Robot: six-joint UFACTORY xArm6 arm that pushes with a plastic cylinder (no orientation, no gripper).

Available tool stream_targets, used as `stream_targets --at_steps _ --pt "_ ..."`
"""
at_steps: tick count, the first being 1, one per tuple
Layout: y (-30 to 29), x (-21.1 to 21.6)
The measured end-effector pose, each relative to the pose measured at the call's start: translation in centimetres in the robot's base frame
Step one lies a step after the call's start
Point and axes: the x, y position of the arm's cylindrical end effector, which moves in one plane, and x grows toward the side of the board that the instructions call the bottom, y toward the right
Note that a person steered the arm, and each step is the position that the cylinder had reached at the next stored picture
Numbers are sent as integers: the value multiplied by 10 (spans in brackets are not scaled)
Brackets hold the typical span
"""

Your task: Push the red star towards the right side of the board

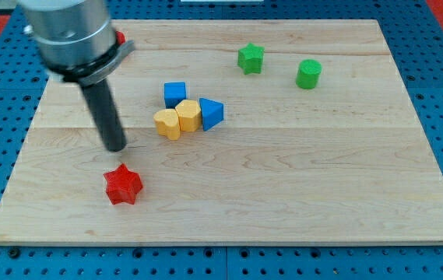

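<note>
The red star (122, 185) lies on the wooden board (299, 187) near its lower left corner. My tip (115, 147) rests on the board just above the star toward the view's top, with a small gap between them. The rod rises up and left to the arm's grey end (69, 35). The tip is left of the central cluster of blocks.
A blue cube (174, 94), a yellow block (168, 123), a second yellow block (189, 115) and a blue triangular block (211, 113) cluster at the board's middle. A green star (251, 58) and a green cylinder (308, 74) sit at the upper right.
</note>
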Motion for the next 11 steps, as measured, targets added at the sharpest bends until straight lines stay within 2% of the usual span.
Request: stream_targets --at_steps 1,2,3,5,6,7,8,10,11 --pt "-34 36" --pt "15 58" --pt "122 53" --pt "296 45" --pt "327 52" --pt "334 71" --pt "346 70" --pt "355 6" --pt "359 27"
